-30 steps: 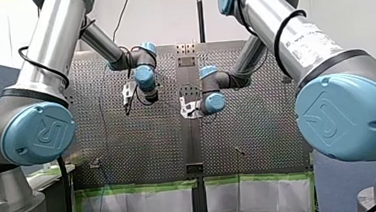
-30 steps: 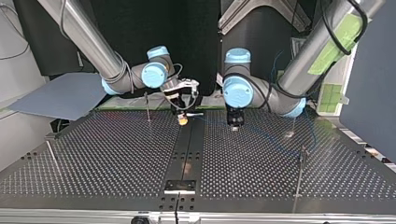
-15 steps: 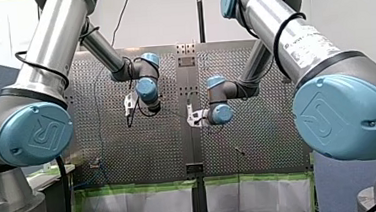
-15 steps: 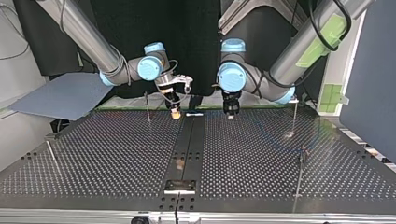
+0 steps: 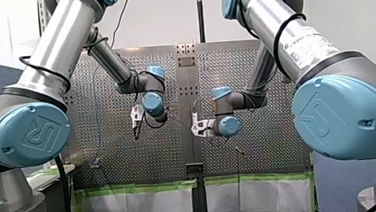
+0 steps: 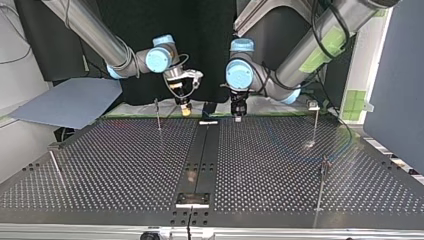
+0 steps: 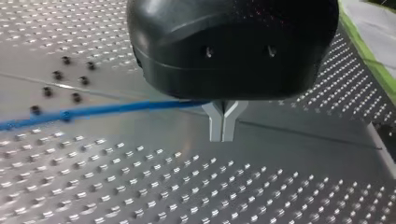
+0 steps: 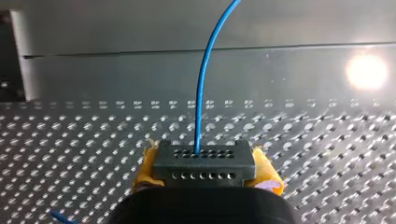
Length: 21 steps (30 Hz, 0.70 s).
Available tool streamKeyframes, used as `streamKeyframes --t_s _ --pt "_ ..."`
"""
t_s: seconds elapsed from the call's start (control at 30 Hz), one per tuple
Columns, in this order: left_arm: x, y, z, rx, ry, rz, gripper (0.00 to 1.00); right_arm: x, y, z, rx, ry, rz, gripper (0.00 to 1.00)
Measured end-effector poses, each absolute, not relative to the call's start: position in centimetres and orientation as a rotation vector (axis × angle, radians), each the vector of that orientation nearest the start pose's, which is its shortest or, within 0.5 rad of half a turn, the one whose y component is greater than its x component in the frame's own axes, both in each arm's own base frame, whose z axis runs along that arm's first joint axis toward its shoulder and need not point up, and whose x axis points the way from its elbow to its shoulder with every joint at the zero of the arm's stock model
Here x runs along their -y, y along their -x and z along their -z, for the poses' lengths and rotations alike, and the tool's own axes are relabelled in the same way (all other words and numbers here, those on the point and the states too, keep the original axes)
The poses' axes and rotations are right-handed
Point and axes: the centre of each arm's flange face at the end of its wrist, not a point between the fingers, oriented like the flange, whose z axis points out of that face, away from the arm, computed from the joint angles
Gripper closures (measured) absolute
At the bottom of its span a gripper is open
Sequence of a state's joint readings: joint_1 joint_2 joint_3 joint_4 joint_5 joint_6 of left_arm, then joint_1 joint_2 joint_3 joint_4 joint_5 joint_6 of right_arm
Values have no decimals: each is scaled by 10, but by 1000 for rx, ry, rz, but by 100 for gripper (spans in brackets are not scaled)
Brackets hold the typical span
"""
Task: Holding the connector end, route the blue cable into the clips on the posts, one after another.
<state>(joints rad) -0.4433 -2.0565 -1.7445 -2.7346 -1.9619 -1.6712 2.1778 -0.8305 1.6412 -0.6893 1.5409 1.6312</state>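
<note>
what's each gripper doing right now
left gripper: shut; the blue cable runs in at the fork of its fingers, grip on it unclear
right gripper: shut on the connector

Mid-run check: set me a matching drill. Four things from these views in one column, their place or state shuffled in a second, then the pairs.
1. connector
2. blue cable
3. left gripper
4. post

A. stands upright on the perforated table
B. shut on the cable
C. dark grey, clamped between yellow pads
D. rises out of the connector's holes

Pairs: 1-C, 2-D, 3-B, 4-A
</note>
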Motion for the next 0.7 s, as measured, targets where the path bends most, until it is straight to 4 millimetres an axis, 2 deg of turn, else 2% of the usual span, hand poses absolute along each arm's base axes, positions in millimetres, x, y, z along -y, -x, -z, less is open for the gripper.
streamKeyframes --t_s 0.3,0.57,0.7 --pt "348 -470 -132 -1835 -47 35 100 446 -454 -60 973 -1738 -1597 100" --pt "360 -460 -126 -1830 -51 43 100 450 -436 -51 975 -1686 -1608 100" --pt "364 -453 -122 -1817 -47 60 100 454 -431 -39 972 -1667 -1610 100"
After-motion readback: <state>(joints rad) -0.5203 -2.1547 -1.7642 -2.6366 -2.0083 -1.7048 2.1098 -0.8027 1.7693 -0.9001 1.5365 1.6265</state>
